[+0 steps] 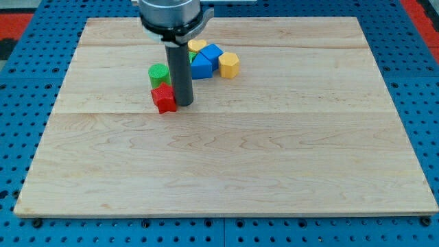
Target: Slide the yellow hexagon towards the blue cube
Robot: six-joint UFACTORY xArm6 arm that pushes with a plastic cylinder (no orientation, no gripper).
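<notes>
The yellow hexagon (229, 64) sits near the view's top centre, touching the right side of a blue cube (211, 53). A second blue block (201, 66) lies just left of the hexagon, partly hidden by the rod. My tip (183, 104) rests on the board at the right side of a red block (164, 98), well to the lower left of the hexagon.
A green cylinder (158, 74) stands above the red block. Another yellow block (197, 46) peeks out behind the blue cube. A bit of green shows between the rod and the blue blocks. The wooden board (226, 165) lies on a blue pegboard.
</notes>
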